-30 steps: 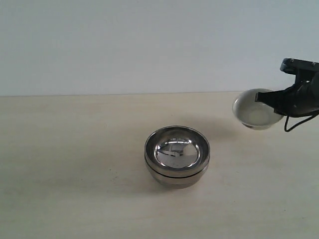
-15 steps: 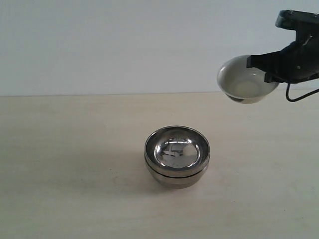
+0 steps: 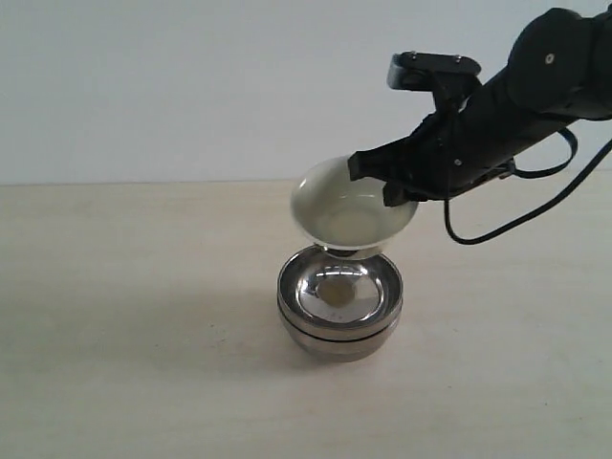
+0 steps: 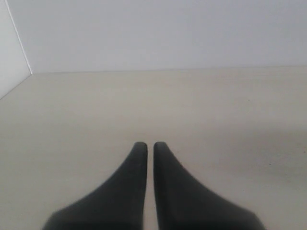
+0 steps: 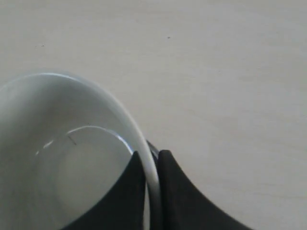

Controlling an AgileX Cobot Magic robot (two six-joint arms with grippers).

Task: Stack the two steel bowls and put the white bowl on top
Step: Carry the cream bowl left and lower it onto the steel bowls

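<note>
Exterior view | right pincer (image 5: 151,154) clamps white bowl (image 3: 349,206) by rim, tilted over stacked steel bowls (image 3: 339,325) | risk: edge-grip slips, bowl drops off-centre

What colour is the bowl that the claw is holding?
The white bowl is creamy white and shiny. The exterior view shows it best.
</note>
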